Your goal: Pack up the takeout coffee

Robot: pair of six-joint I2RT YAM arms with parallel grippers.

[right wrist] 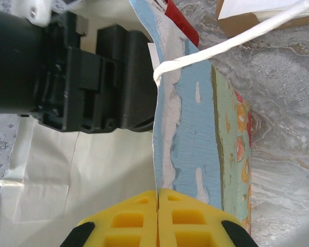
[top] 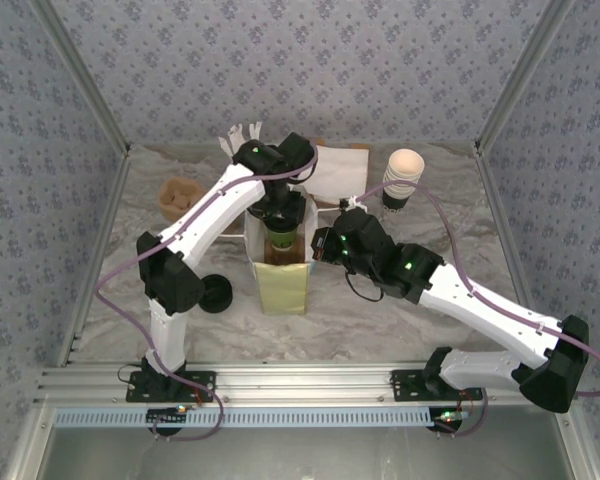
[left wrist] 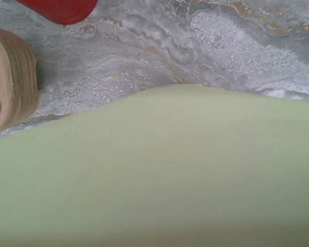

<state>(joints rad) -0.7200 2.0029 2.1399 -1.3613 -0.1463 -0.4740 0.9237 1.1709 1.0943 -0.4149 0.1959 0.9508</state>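
The left tool (top: 279, 222) reaches down into the mouth of the tall pale-green paper bag (top: 283, 290) standing on the desk (top: 360, 320). It grips the small dark olive-green paper cup (top: 280, 240), which hangs just beneath it inside the bag's opening. The right tool (right wrist: 158, 194) is closed, pinching the bag's right wall.

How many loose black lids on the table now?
1: the black lid lies left of the paper bag. More may be hidden by the arms.
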